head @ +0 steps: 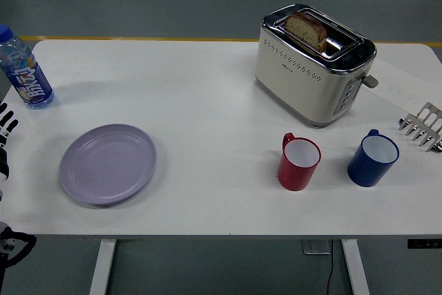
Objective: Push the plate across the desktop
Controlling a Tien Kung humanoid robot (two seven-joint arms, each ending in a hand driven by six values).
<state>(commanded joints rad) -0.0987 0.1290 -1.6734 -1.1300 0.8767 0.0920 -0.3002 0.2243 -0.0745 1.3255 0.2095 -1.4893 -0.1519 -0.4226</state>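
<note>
A lilac plate (107, 164) lies flat on the white table (207, 108), at the front left. My left hand (5, 170) shows only at the picture's left edge, a short way left of the plate and not touching it. Its black and white fingertips (5, 124) are spread over the table's left edge and hold nothing, and part of my arm shows past the front edge. My right hand is out of view.
A water bottle (25, 72) with a blue cap stands at the back left. A cream toaster (312, 63) holding bread sits at the back right. In front of it stand a red mug (298, 162) and a blue mug (373, 159). A metal rack (423, 126) pokes in at the right edge.
</note>
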